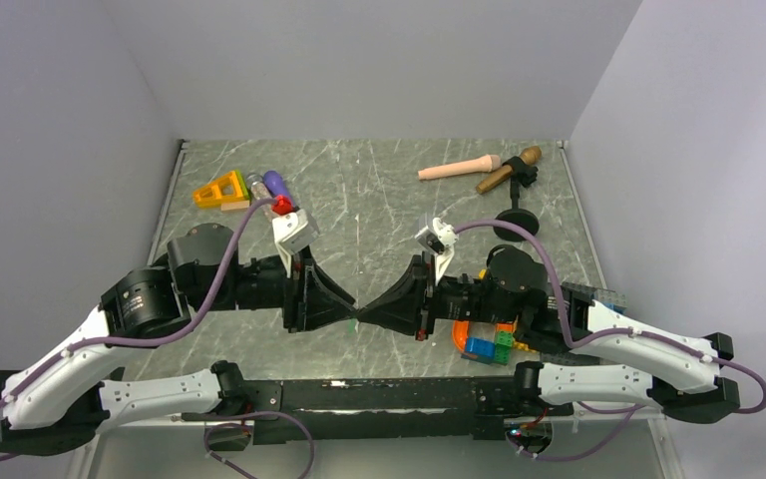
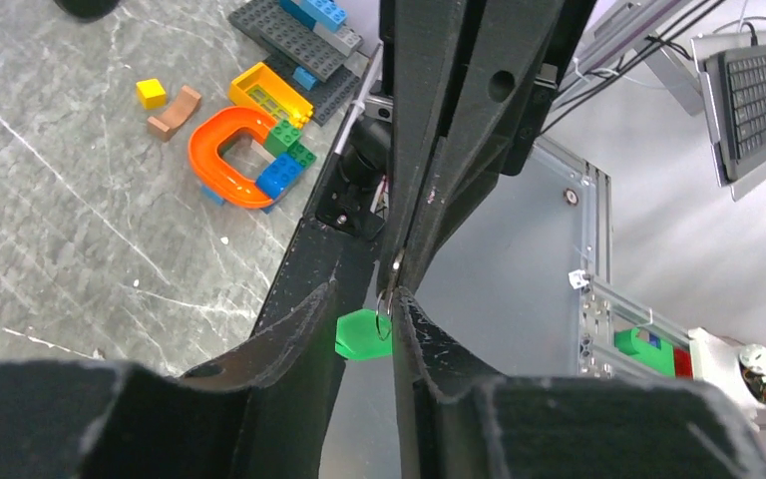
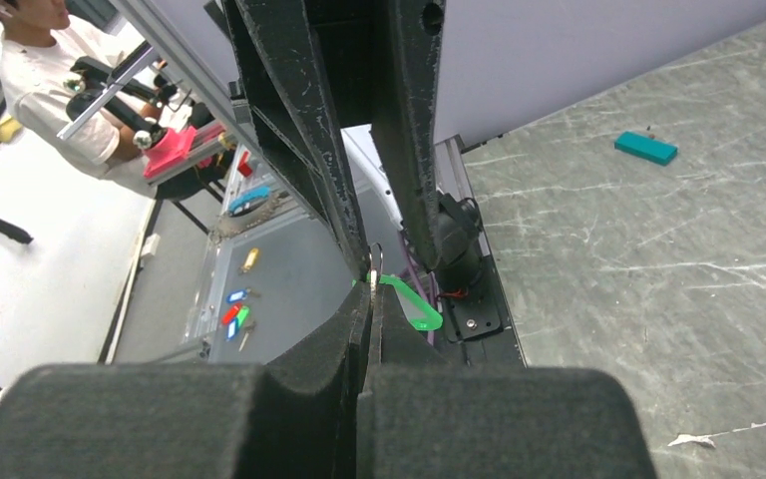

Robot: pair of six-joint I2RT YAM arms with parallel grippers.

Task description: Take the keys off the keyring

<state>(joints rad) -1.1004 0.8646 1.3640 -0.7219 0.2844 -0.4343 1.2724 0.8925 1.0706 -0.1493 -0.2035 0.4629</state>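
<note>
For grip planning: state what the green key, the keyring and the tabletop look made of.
The green key looks like plastic: bright uniform colour, smooth matte face. The keyring is apparently metal: thin, with a silvery glint. The tabletop is grey-green with pale veins and looks like stone; whether it is real marble or laminate cannot be told.

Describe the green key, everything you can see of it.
The green key is small, flat, bright green and plastic-looking, with an angular outline. It hangs in the air from a thin metal ring, which is pinched between the shut fingers of the right gripper. The key sits in the gap between the parted fingers of the left gripper, partly hidden behind one of them. Whether they touch it is unclear.
</note>
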